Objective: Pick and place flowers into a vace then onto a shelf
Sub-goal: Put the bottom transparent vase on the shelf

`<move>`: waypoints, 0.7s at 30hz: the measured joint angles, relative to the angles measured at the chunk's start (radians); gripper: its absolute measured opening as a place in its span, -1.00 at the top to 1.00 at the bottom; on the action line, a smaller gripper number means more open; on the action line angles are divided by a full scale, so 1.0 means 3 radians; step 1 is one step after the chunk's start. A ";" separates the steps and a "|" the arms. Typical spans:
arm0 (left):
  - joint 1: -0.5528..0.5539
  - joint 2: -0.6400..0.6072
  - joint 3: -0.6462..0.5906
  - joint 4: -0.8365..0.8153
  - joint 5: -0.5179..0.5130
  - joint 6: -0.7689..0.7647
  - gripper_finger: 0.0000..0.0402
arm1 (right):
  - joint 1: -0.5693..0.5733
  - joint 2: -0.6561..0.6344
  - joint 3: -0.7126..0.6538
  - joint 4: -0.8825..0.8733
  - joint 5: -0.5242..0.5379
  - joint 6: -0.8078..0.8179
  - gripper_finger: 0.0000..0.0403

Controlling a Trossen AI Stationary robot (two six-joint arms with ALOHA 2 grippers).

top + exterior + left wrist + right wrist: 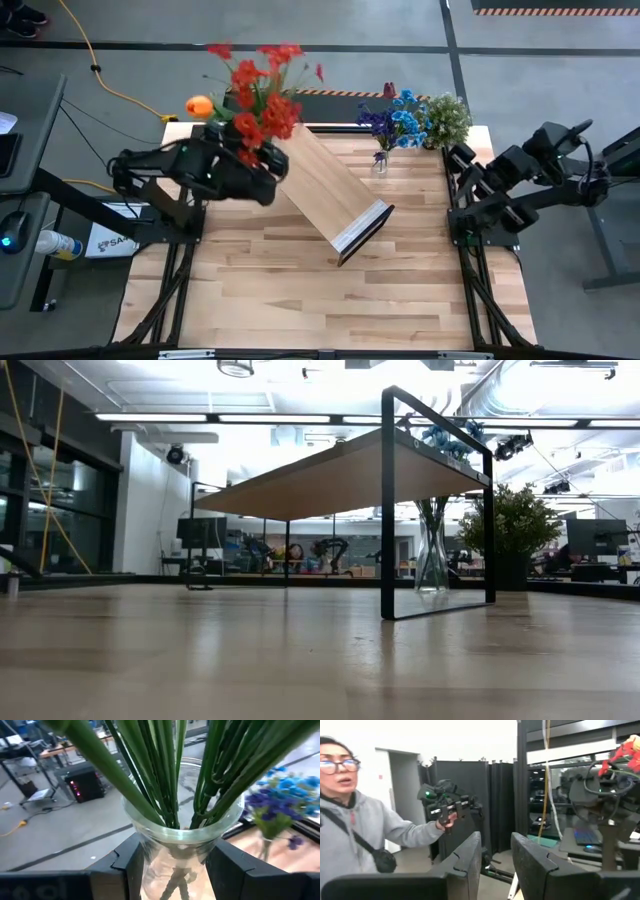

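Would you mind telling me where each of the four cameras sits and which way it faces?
High view: overhead, straight down; both arms, shelf, left gripper holding red flowers.
Low view: tabletop height, level across under the shelf; no arm shows.
Left wrist view: on the left arm, past its fingers clamping a glass vase of stems.
Right wrist view: on the right arm, past its fingers towards a person.
Shared: high and left wrist both show the blue flowers.

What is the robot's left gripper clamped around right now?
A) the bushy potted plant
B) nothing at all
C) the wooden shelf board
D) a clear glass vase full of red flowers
D: in the left wrist view the left gripper's fingers press both sides of the clear glass vase, which holds the green stems of the red flowers.
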 joint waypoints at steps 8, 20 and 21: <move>0.0367 -0.0191 0.0000 0.0034 0.0031 0.0348 -0.02 | -0.0001 -0.0001 0.0000 -0.0001 0.0253 -0.0092 0.51; 0.0916 -0.0473 0.0001 0.1362 0.0657 0.1806 -0.02 | -0.0001 0.0000 0.0000 -0.0001 0.0506 -0.0203 0.51; 0.0968 -0.0496 0.0000 0.1517 0.0799 0.1951 -0.02 | 0.0000 0.0000 0.0000 0.0000 0.0505 -0.0203 0.51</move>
